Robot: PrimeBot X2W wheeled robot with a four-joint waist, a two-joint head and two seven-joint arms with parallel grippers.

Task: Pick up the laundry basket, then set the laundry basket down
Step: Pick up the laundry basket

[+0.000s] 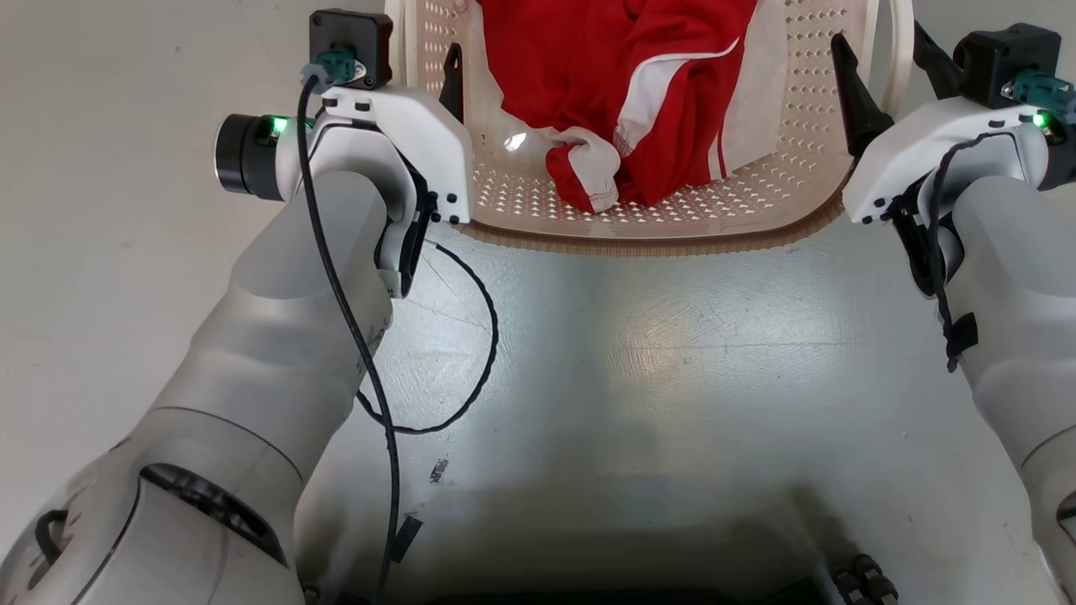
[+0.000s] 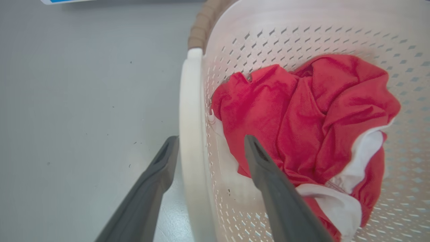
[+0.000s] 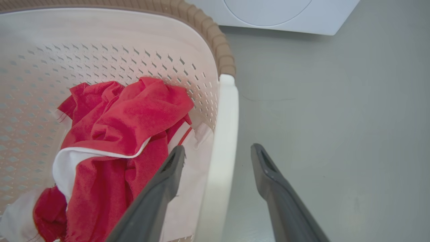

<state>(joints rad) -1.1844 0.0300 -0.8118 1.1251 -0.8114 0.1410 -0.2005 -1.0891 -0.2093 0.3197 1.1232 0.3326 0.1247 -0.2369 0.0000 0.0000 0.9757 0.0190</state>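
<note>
The laundry basket (image 1: 639, 244) sits on the floor (image 1: 672, 353) at the far middle, with a garment (image 1: 622, 101) lying in it. The left claw (image 2: 211, 138) straddles the left handle (image 2: 189, 117), with one finger outside over the floor and the other inside, near the garment. The right claw (image 3: 218, 148) straddles the right handle (image 3: 225, 134) the same way. A washer (image 3: 275, 13) stands farther off, past the basket's far right corner.
</note>
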